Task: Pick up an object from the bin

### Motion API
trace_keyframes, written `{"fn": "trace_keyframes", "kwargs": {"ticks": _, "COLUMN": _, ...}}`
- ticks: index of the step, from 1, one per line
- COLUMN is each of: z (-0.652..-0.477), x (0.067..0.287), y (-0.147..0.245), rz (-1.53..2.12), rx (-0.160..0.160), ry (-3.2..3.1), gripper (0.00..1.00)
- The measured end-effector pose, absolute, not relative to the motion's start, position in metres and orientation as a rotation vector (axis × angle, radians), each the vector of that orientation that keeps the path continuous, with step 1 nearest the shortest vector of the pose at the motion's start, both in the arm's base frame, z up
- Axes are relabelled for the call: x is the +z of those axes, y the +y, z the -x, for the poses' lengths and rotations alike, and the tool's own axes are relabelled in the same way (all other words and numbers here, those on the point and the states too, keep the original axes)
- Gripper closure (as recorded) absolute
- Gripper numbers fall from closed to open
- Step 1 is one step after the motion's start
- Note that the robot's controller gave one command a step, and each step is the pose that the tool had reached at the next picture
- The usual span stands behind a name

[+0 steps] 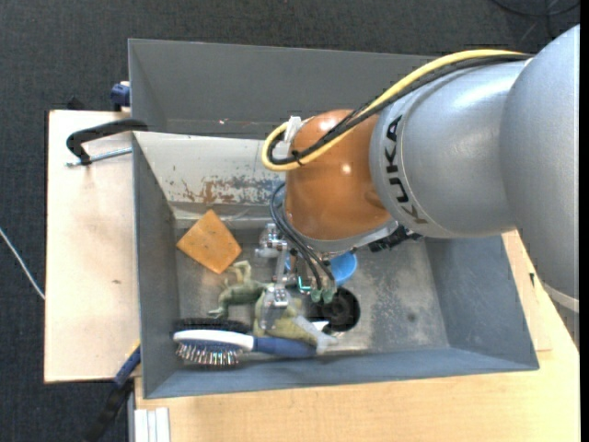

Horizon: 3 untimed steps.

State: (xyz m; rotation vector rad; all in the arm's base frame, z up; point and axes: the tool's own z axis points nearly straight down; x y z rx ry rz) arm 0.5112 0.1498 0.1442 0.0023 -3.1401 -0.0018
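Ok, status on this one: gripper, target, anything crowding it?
Gripper low in bin, front middle, over green toy figure's edge. Grasp unconfirmed. Crowded: white-and-blue brush, black round piece, orange wedge nearby.

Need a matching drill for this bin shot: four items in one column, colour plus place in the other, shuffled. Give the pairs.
Things:
1. wedge
2. brush
3. toy animal
4. disc

Descriptions:
A. blue, peeking out from under the arm's orange cover
B. orange, on the left of the bin floor, toward the wall at the view's top
C. pale bristles and blue handle, lying along the wall at the view's bottom
D. green, between the wedge and the brush

Pairs: 1-B, 2-C, 3-D, 4-A
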Motion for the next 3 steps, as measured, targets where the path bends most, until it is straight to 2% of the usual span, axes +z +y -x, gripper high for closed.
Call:
{"fn": "trace_keyframes", "kwargs": {"ticks": 1, "z": -0.502, "x": 0.089, "y": 0.122, "rz": -0.173, "rx": -0.015, "ry": -3.163, "gripper": 0.0}}
{"fn": "trace_keyframes", "kwargs": {"ticks": 2, "z": -0.501, "x": 0.087, "y": 0.118, "rz": -0.168, "rx": -0.006, "ry": -3.155, "gripper": 1.0}}
{"fn": "trace_keyframes", "kwargs": {"ticks": 3, "z": -0.506, "x": 0.243, "y": 0.11, "rz": -0.197, "rx": -0.004, "ry": -3.148, "gripper": 1.0}}
